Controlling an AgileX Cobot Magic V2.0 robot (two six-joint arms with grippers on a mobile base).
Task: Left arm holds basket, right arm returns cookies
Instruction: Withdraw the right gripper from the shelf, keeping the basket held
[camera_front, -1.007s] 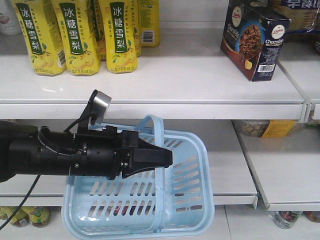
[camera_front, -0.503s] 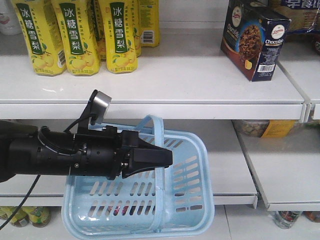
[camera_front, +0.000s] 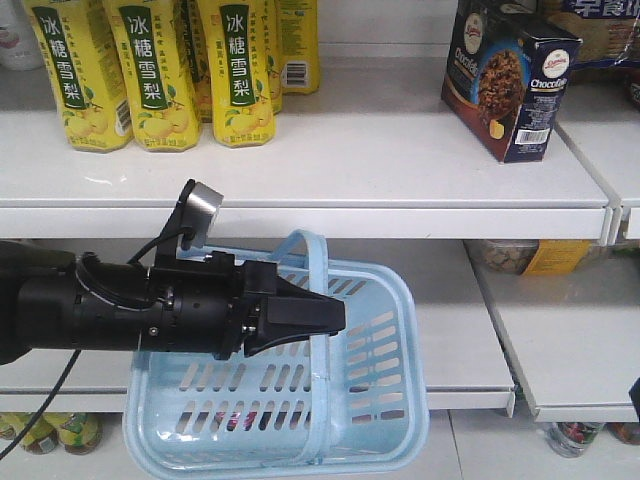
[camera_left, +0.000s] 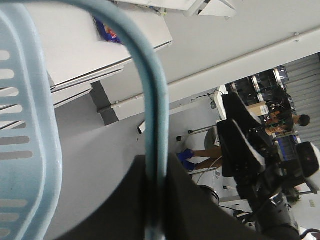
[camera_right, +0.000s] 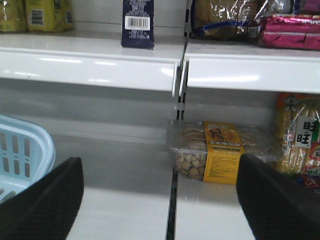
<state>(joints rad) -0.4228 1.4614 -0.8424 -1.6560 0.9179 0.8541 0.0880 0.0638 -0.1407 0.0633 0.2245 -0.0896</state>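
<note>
While our left pincer (camera_front: 335, 315) pinches one hoop handle so the slotted blue plastic basket (camera_front: 370, 400) hangs steady below the shelf (camera_front: 350, 165), our right pincer (camera_right: 160, 192) stands spread wide, holding nothing. The navy cardboard cookies (camera_front: 510, 80) box already stands upright on that shelf.

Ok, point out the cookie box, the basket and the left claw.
cookie box (camera_front: 497, 75), front view, its front face.
basket (camera_front: 385, 365), front view, its slotted right wall.
left claw (camera_front: 335, 314), front view, its tip at the basket's handle.
</note>
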